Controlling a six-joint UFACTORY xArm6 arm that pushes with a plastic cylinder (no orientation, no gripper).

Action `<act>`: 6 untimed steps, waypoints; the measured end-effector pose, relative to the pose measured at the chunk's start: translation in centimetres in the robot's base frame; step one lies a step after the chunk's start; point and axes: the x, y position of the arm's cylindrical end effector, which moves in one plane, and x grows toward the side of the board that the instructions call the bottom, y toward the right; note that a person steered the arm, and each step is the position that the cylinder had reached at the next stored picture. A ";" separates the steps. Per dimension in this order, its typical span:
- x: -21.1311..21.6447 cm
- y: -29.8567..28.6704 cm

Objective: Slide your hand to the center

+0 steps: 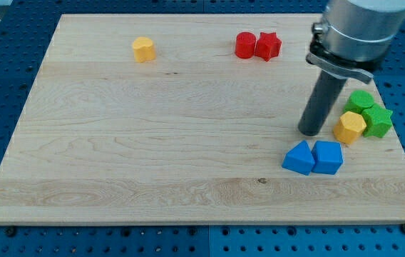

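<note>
We note that our arm carries no pincer; it ends in a straight dark rod, so no open or closed state applies. My tip [309, 133] rests on the wooden table [152, 143] in the right part of the view, well to the right of the table's centre.

Position of my tip relative to the blocks:
- The yellow hexagonal block [349, 127] lies just to the right of my tip, near but apart from it.
- The green cylinder [361, 101] and the green star block [378, 120] sit beyond the yellow hexagonal block, toward the table's right edge; the three form a tight cluster and appear to touch.
- The blue triangular block [299, 158] and the blue cube [328, 157] lie just below my tip in the view, side by side and touching each other.
- The red cylinder [245, 45] and the red star block [267, 46] stand near the view's top, touching each other, up and to the left of my tip and well apart from it.
- A second yellow block [144, 49], of rounded shape, stands alone near the top left, well apart from everything else.

The centre of the table carries no block.
</note>
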 end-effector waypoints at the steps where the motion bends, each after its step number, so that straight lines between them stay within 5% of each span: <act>1: -2.2 -3.4; 3: -6.2 -12.6; 6: -7.2 -17.0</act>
